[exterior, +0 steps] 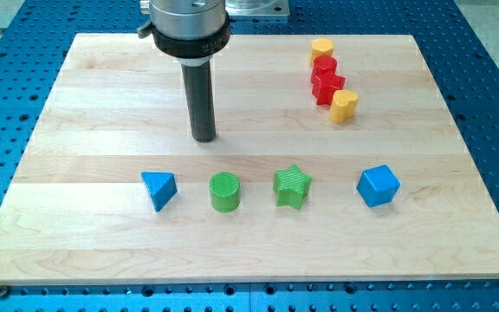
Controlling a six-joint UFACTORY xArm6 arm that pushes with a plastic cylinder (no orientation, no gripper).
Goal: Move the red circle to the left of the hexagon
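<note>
My tip point(204, 137) on wooden board point(102, 104), no jaws, bare rod touching nothing. Red circle point(323, 66) at view's upper right, touching yellow hexagon point(321, 47) above and red star point(327, 86) below; tip well left of them.

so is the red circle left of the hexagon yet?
No. The red circle sits just below the yellow hexagon, touching it; my tip is far off at the view's left.
</note>
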